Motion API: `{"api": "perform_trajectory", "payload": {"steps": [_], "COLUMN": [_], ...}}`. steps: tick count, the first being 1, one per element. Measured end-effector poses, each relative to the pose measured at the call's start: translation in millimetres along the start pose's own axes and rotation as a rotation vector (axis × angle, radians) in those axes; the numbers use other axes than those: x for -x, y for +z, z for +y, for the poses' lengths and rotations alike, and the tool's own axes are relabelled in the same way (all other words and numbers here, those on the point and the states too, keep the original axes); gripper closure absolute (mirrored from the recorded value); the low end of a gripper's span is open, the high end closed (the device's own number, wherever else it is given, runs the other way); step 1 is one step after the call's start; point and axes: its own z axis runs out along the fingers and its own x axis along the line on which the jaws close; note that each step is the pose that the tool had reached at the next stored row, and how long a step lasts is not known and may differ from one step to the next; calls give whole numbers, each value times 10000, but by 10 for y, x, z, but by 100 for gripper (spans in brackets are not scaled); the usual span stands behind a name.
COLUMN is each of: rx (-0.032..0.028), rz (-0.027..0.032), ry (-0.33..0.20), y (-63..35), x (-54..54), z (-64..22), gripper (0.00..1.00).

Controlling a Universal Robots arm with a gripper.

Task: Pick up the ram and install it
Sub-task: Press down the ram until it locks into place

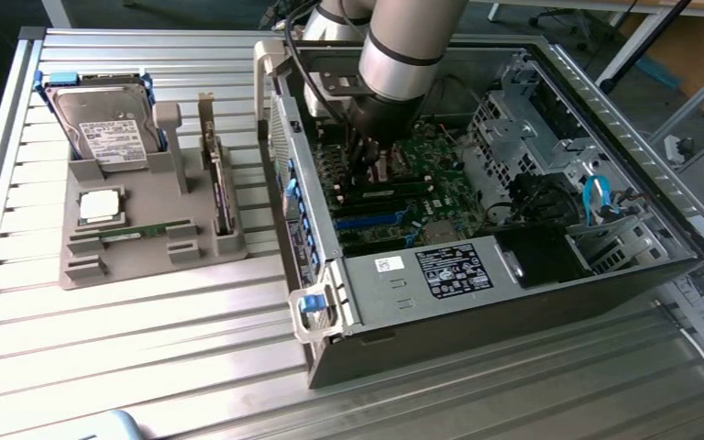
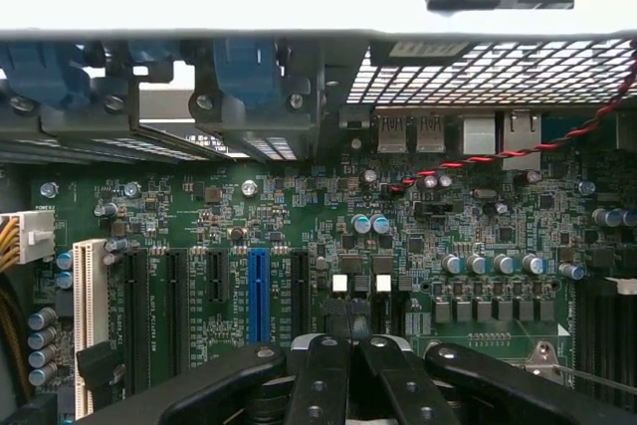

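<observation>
A ribbed, silvery metal surface (image 1: 144, 312) was seen carrying an open dark steel computer case (image 1: 499, 266), its green motherboard (image 1: 407, 183) laid bare and studded with black and blue slots; beside it, toward the exterior view's left, a grey moulded plastic tray (image 1: 144, 261) held a boxy silver hard drive (image 1: 105, 124), a square silver processor (image 1: 99, 205) and a slim green ram (image 1: 142, 231) lying flat in its groove; the black hand (image 2: 351, 370) was lowered inside the case over the motherboard, its fingers brought together, and nothing could be made out in its grip.
</observation>
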Motion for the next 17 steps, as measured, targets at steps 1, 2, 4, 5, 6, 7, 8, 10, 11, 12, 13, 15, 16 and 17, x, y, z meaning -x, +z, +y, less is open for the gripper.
{"api": "perform_trajectory", "payload": {"steps": [1, 2, 4, 5, 6, 7, 8, 10, 11, 12, 13, 15, 16, 17], "rx": [0, -1, -1, -1, -1, 0, 0, -1, 0, -2, -2, 0, 0, 1], "rz": [0, -2, -2, -2, -1, -1, -1, -1, -1, -4, -3, 1, 2, 2], "ry": [0, -1, 0, 0, 0, 0, 0, 0, 0, -1, 0, 0, 0, 0], "y": [2, 5, 13, 16, 18, 18, 18, 19, 20, 25, 28, 34, 35, 35], "x": [0, 0, -2, -2, -3, -3, -3, -3, -3, -3, -3, -3, -4, -3], "z": [0, 0, -1, -1, -1, -1, -1, -1, -1, -2, -2, -2, -2, -2], "gripper": [89, 89, 89, 89, 89, 89, 89, 89, 89, 89, 89, 89, 89, 89]}}
